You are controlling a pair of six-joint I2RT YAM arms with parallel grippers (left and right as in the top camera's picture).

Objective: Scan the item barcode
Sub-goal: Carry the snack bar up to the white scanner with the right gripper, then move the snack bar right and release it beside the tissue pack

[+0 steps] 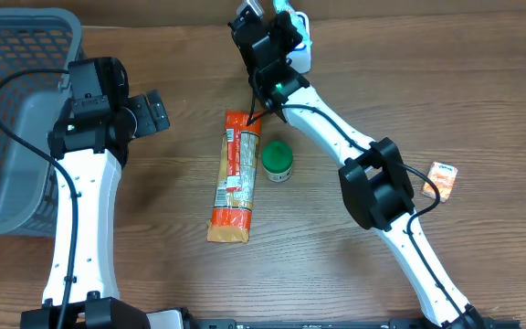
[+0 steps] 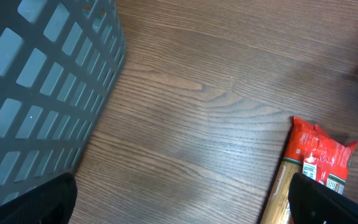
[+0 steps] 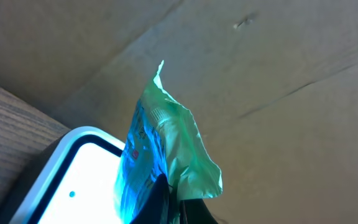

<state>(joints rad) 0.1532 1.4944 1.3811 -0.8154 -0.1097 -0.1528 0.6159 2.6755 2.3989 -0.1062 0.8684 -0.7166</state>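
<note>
Right gripper [image 1: 279, 26] is closed on a green and blue packet [image 3: 166, 137]. Its fingers [image 3: 158, 202] pinch the packet's lower edge, and the crumpled top sticks up past the fingertips. No barcode is readable on the packet in any view. The white scanner [image 3: 61, 171] sits just beside the fingers on the packet's blue side, window lit. The packet overlaps the window edge in the wrist view (contact or a gap, cannot tell).

Left gripper [image 1: 153, 114] is open and holds nothing. Its 2 fingers [image 2: 36, 202] are spread to the 2 bottom corners of the left wrist view, with bare wooden table [image 2: 197, 93] between them. The grey mesh basket [image 2: 36, 74] is on the outer side of 1 finger, close by. The red end of a long orange pack [image 2: 319, 152] lies just ahead of the other finger, not touching it.

In the overhead view the long orange pack lies flat between the 2 arms, well apart from the right fingertips. A green-lidded jar [image 1: 277, 160] stands just beside it, on the right arm's side. 1 small orange sachet [image 1: 443, 179] lies out past the right arm's elbow, far from both pairs of fingers.
</note>
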